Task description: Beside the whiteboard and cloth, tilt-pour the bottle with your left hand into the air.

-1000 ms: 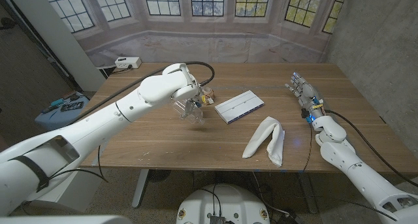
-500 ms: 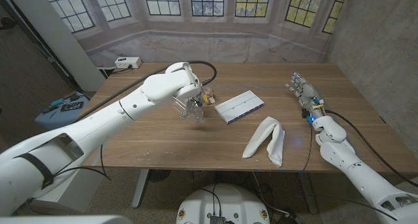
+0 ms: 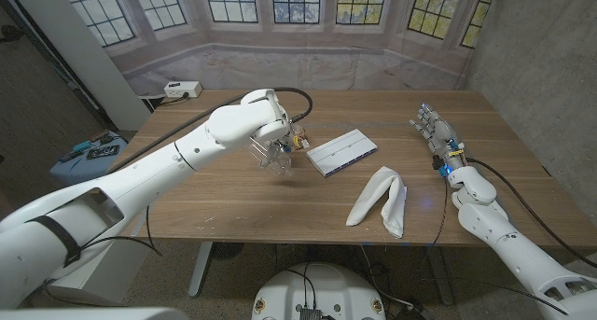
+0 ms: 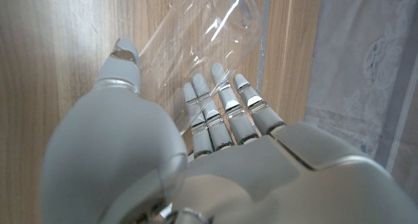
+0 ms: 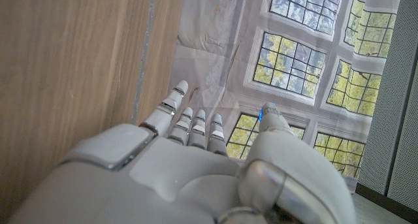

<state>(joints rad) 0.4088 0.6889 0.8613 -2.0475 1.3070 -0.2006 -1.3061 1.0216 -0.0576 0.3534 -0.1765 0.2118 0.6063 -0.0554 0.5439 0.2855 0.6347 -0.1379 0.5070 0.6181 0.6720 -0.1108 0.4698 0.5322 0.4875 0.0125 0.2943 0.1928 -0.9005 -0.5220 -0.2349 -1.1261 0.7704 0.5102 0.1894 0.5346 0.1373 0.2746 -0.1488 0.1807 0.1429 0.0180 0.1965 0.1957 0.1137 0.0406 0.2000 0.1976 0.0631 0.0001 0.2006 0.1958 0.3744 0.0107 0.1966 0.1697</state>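
A clear plastic bottle (image 3: 278, 149) hangs tilted just above the table, left of the white whiteboard (image 3: 341, 152), and my left hand (image 3: 266, 124) grips it from above. In the left wrist view my left hand (image 4: 196, 145) wraps its fingers (image 4: 222, 113) around the transparent bottle (image 4: 196, 41). A crumpled white cloth (image 3: 380, 201) lies in front of the whiteboard. My right hand (image 3: 435, 133) stands at the table's right side with fingers apart and nothing in it; the right wrist view shows that right hand (image 5: 202, 159) the same way.
The wooden table (image 3: 233, 203) has bare room in front of the bottle. A white power strip (image 3: 182, 90) sits behind the table's far left corner. A black cable (image 3: 298, 98) loops behind my left wrist. Windows line the back wall.
My left hand with the bottle has barely moved. The right arm has not moved.
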